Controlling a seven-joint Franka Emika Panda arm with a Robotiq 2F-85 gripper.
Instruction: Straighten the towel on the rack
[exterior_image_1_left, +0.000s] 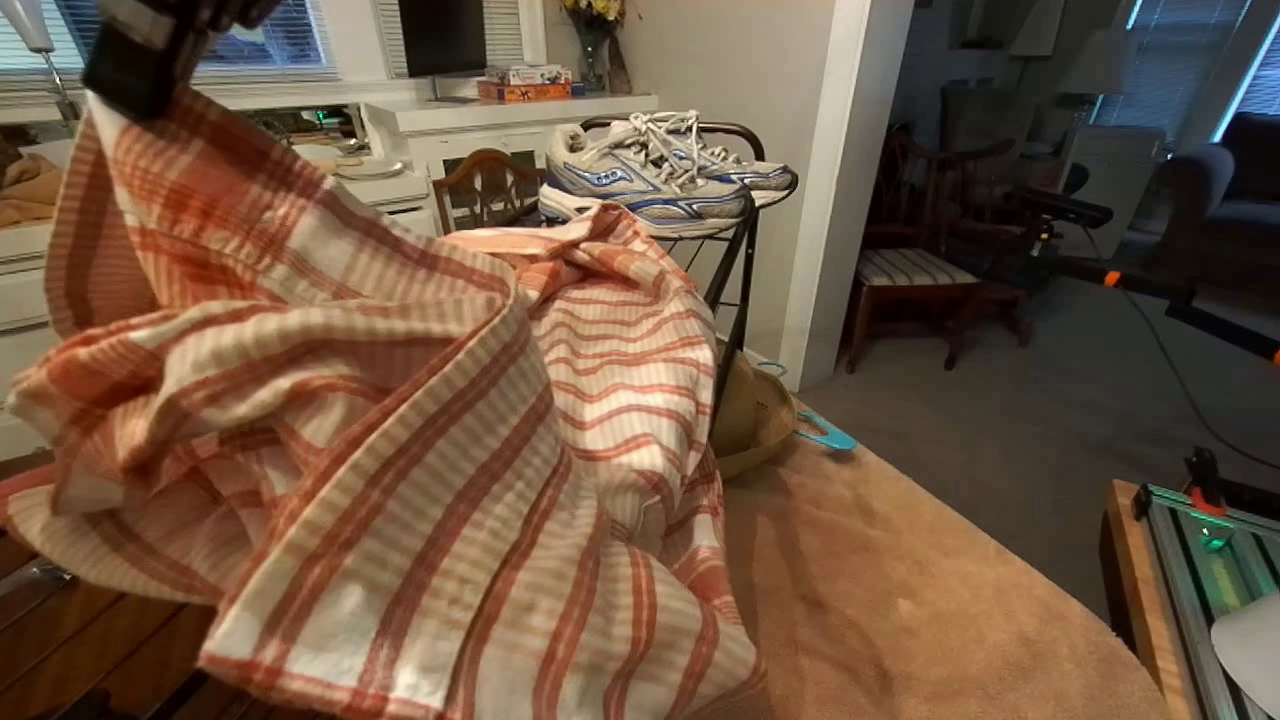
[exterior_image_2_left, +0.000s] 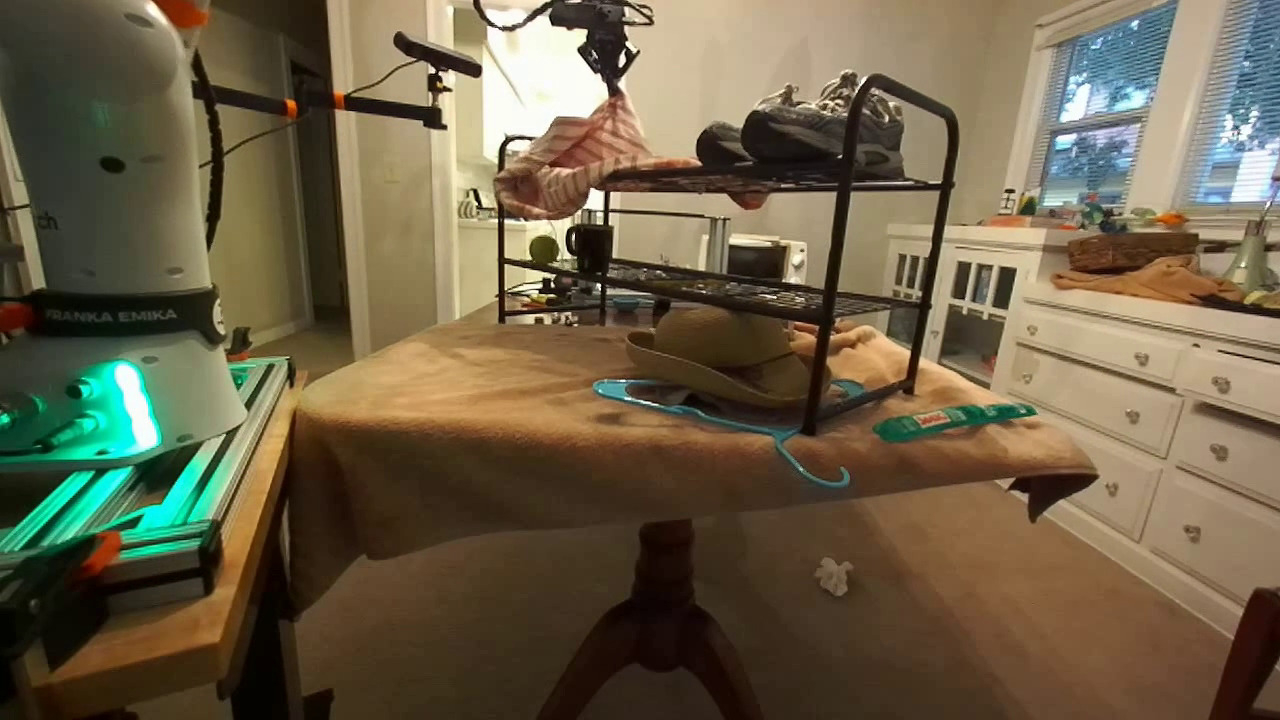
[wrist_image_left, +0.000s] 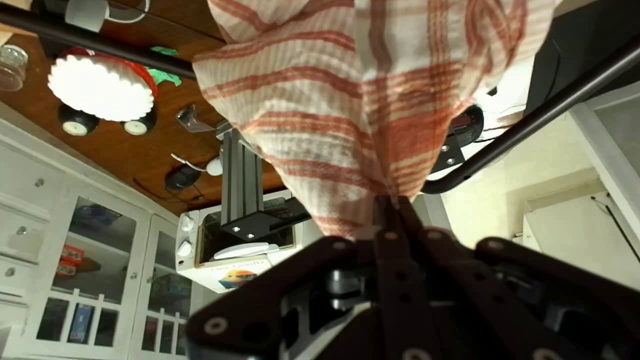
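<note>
One red-striped towel (exterior_image_2_left: 585, 150) sits bunched over one end of one black rack (exterior_image_2_left: 835, 250) — two wire shelves (exterior_image_2_left: 745, 288), two shoes (exterior_image_2_left: 795, 135) toward the top's opposite end; one hat (exterior_image_2_left: 725, 345) rests beneath, one blue hanger (exterior_image_2_left: 740, 423) jutting out by it; open brown-cloth tabletop (exterior_image_2_left: 440, 400) stretches from the hanger to its edge near the robot base (exterior_image_2_left: 120, 380); the gripper (exterior_image_2_left: 612, 86) hangs above the rack, pointing down — fingers pinched together on the towel's raised peak.

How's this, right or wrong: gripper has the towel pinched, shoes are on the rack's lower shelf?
Wrong shelf: the shoes sit on the top shelf of the rack, as both exterior views show. The gripper does have the towel pinched.
</note>
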